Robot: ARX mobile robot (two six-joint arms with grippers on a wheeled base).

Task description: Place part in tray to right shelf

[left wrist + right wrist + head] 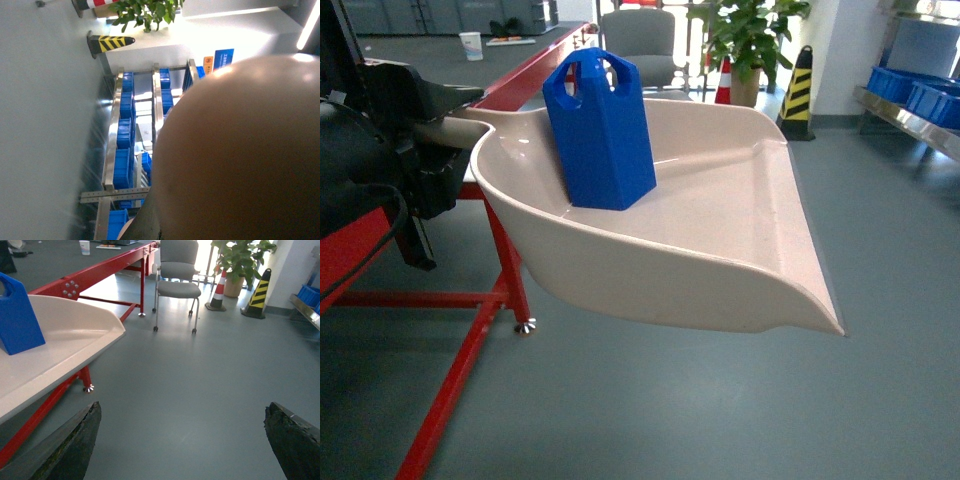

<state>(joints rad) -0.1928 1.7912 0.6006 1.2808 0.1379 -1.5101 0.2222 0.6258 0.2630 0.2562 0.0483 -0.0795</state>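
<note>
Part (598, 130) upright in tray (720, 250), left claw (420, 150) clamping tray handle; right claw (180, 440) wide.

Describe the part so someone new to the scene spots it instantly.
Find the big cream dustpan-shaped tray held out over the grey floor, beside the red table frame. The part stands upright inside it near the handle end: a small bright-blue block with two holes at its rounded top, unlike the blue crates far right.
</note>
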